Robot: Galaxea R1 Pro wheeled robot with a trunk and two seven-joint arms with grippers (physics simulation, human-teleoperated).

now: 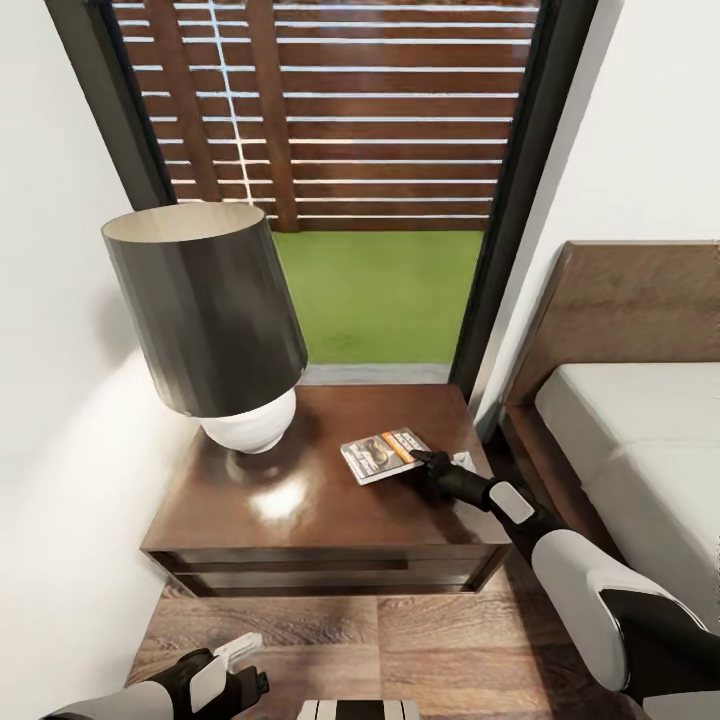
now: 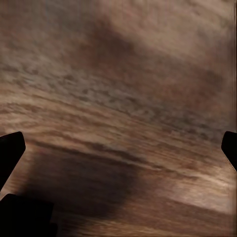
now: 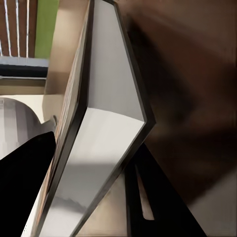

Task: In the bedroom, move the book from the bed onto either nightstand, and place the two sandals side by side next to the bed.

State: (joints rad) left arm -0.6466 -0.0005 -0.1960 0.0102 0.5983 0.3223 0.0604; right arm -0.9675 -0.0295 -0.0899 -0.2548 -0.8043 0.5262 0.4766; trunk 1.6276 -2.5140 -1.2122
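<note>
Left hand: lowest in the head view, at the bottom left of the frame, over the wood-plank floor. In the left wrist view its two dark fingertips sit at opposite edges of the picture, spread wide apart, with nothing between them but blurred floor planks.
Right arm: comes in from the lower right of the head view, white and black, reaching up and left toward the nightstand.
Right hand: at the right of the worktop, clamped on the near right edge of the book. In the right wrist view a dark finger lies on either side of the book's white page edge.
Book: just right of centre in the head view, on or just above the worktop; whether it lies flat I cannot tell. Its cover faces up, with an orange band and a dark picture. The right wrist view shows it edge-on.
Nightstand: dark brown wood, glossy worktop, lower centre of the head view.
Lamp: dark shade on a round white base, on the left part of the worktop, well apart from the book.
Bed: right edge of the frame, brown headboard, off-white mattress.
Window: top centre, black frame, with slatted wood and green grass behind.
</note>
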